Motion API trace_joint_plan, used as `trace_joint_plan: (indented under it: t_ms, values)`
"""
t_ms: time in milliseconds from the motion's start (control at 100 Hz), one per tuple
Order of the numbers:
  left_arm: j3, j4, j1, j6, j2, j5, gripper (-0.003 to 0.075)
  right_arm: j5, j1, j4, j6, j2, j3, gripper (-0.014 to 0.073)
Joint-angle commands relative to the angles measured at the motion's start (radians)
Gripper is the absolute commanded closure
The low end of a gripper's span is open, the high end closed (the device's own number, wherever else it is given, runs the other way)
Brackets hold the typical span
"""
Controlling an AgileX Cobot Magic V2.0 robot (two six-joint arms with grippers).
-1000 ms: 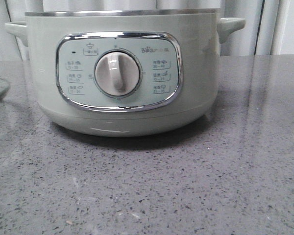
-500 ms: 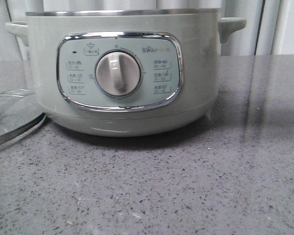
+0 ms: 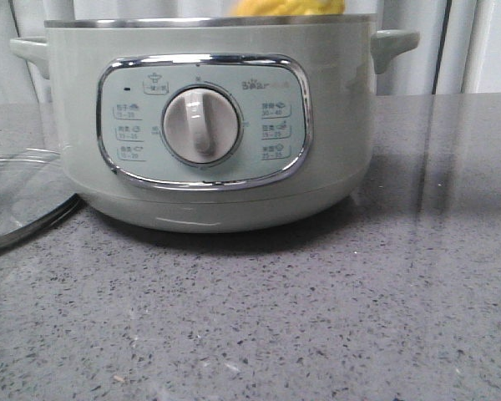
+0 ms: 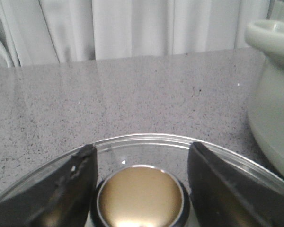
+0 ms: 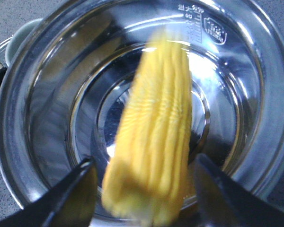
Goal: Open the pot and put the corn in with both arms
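The sage-green pot (image 3: 209, 125) stands uncovered in the middle of the grey table. The yellow corn (image 3: 288, 7) shows just above its steel rim at the back right. In the right wrist view the corn (image 5: 156, 142) is blurred and hangs over the pot's steel bowl (image 5: 52, 118). My right gripper (image 5: 144, 161) is open, with a gap between the cob and each finger. My left gripper (image 4: 142, 146) is open around the gold knob (image 4: 141, 196) of the glass lid (image 4: 132, 140), with gaps on both sides. The lid lies on the table left of the pot (image 4: 274, 94).
The glass lid (image 3: 17, 196) lies at the table's left edge, close to the pot's base. White curtains (image 3: 451, 46) hang behind the table. The grey speckled tabletop (image 3: 317, 317) stretches in front of and right of the pot.
The lid came into the front view at the left and settled on the table. The corn has appeared above the pot's rim and is blurred with motion.
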Motion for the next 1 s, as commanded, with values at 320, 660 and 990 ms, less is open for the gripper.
trace_joint_plan:
  t_ms: [320,660,990]
  values:
    - [-0.022,0.006,-0.01,-0.001,-0.1,-0.103,0.0349,-0.067,0.001,0.013,-0.018,-0.027,-0.032,0.0154]
    - [-0.022,0.014,-0.01,-0.044,-0.339,-0.051,0.0371,-0.072,0.001,-0.007,-0.018,-0.082,-0.032,0.0203]
    - [-0.022,0.125,-0.01,-0.089,-0.7,0.18,0.0741,-0.047,0.001,-0.122,-0.018,-0.261,-0.032,0.0657]
